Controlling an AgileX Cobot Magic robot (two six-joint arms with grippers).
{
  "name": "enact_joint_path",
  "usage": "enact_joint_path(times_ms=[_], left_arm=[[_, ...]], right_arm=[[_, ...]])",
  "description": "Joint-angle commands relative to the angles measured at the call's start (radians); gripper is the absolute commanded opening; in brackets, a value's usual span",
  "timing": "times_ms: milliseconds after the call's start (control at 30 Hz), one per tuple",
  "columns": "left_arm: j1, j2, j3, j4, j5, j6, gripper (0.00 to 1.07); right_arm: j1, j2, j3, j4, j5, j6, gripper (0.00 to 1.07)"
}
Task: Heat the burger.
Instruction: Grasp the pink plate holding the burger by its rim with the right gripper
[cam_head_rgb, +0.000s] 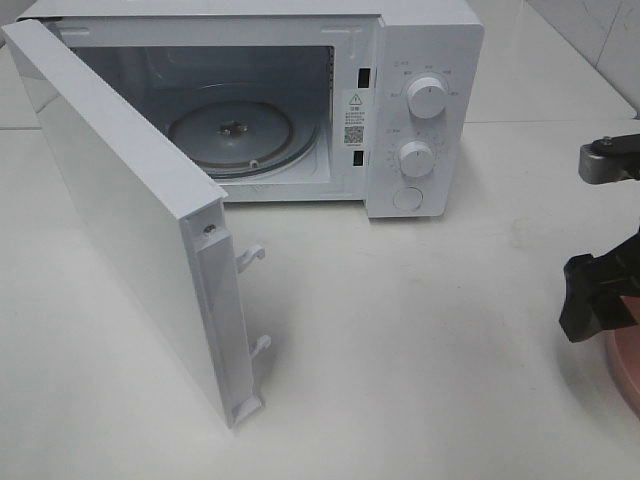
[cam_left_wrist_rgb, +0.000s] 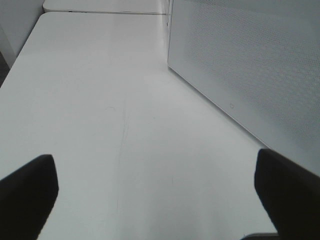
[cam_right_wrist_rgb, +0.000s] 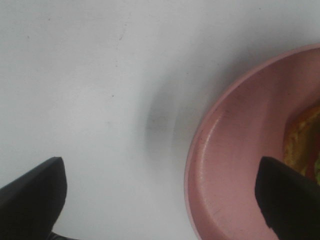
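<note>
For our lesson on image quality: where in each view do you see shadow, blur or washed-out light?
Exterior high: even light, a soft shadow on the table beside the open door. Left wrist: table nearly washed out; left end effector dark and unsharp. Right wrist: soft focus throughout; faint shadow beside the plate; burger a blurred sliver at the edge.
</note>
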Motion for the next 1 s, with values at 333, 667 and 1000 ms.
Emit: enact_joint_path(times_ms=[333, 667, 1000], left_arm=[[0.0, -0.015, 0.003, -0.001, -0.017, 0.0, 1.0], [0.0, -0.015, 0.003, -0.001, -0.017, 0.0, 1.0], [0.0, -0.015, 0.003, -0.001, -0.017, 0.0, 1.0]], right_arm=[[-0.06, 0.141, 0.004, -0.041, -0.039, 0.021, 0.98], [-0.06, 0.287, 0.004, -0.097, -0.121, 0.093, 0.95], [-0.06, 0.378, 0.021, -0.097, -0.187, 0.112, 0.92]])
